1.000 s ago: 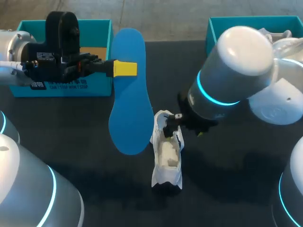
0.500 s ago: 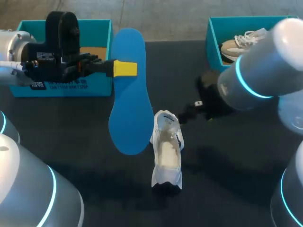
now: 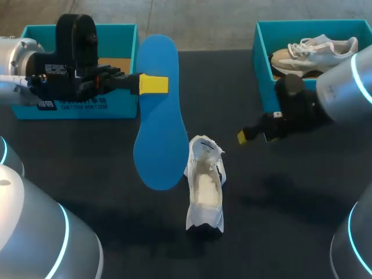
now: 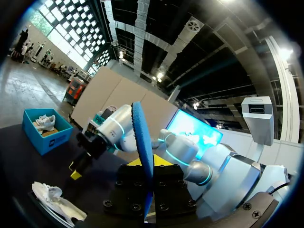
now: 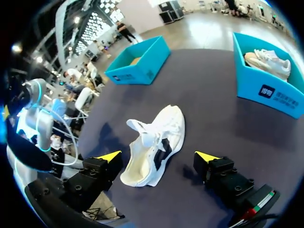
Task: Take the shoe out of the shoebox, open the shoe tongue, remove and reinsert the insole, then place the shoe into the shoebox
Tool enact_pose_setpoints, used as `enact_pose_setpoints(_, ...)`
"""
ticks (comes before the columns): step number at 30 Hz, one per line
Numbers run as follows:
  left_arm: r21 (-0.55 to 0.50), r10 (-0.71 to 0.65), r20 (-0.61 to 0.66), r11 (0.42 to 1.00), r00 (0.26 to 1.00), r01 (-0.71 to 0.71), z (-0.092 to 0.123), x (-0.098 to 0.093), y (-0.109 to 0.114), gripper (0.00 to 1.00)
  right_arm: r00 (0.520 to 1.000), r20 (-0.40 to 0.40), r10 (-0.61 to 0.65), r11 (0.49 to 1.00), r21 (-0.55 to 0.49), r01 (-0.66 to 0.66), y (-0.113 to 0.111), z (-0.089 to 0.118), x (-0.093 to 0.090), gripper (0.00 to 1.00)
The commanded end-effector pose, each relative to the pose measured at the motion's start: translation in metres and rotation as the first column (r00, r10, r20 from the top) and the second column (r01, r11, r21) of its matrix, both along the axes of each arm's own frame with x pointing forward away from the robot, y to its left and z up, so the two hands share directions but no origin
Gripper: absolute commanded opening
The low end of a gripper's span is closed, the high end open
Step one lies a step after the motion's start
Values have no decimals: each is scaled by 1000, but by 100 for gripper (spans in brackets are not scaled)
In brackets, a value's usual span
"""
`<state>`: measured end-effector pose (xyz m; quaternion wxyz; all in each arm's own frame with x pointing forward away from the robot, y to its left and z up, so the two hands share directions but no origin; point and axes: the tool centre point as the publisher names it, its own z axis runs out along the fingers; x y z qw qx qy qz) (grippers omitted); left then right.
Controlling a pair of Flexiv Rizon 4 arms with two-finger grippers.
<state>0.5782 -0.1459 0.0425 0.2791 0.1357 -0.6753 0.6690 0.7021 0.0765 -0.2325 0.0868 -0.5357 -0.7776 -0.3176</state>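
Shoebox [image 3: 119,104] far left, second shoebox [image 3: 263,75] far right with spare shoe [image 3: 317,49].

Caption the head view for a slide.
Left claw grips the blue insole; the open right claw hangs clear of the white shoe.

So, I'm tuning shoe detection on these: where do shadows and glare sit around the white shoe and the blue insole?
Head view: the white shoe casts a soft shadow on the dark table; the blue insole is evenly lit, with no glare. Left wrist view: bright ceiling lamps glare beyond the edge-on blue insole. Right wrist view: the white shoe stands bright against the table, with a shadow beside it.
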Motion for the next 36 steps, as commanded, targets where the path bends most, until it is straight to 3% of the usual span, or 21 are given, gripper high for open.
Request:
enact_pose_setpoints(1,-2,0,0,1000,1000,0,-1,0,-1,0,988,-59,144,950,288,-121,-1,-2,4,100)
enact_pose_setpoints(19,-2,0,0,1000,1000,0,-1,0,-1,0,984,-98,148,908,409,-96,21,25,-6,100)
enact_pose_setpoints(28,-2,0,0,1000,1000,0,-1,0,-1,0,991,-79,108,865,500,-55,39,48,-13,100)
enact_pose_setpoints(36,-2,0,0,1000,1000,0,-1,0,-1,0,990,-95,104,870,490,-44,40,50,-15,100)
